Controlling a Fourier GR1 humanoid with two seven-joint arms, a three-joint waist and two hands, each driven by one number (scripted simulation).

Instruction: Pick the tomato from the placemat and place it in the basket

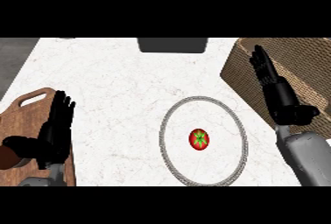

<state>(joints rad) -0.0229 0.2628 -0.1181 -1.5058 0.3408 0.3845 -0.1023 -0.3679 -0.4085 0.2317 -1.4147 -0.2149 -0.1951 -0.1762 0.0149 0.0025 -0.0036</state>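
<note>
A red tomato (199, 139) with a green stem top lies near the middle of a round white placemat (172, 154) with a grey braided rim. The woven brown basket (302, 61) stands at the counter's right, partly out of view. My right hand (279, 89) hovers open, fingers straight, over the basket's near wall, up and to the right of the tomato and apart from it. My left hand (53, 132) rests open at the lower left, fingers up, over a wooden board, far from the tomato.
A wooden cutting board (24, 118) with a handle hole lies at the left edge, a brown round object (9, 158) on it. A dark grey box (173, 44) sits at the counter's far edge. White marble counter (116, 87) spreads between board and placemat.
</note>
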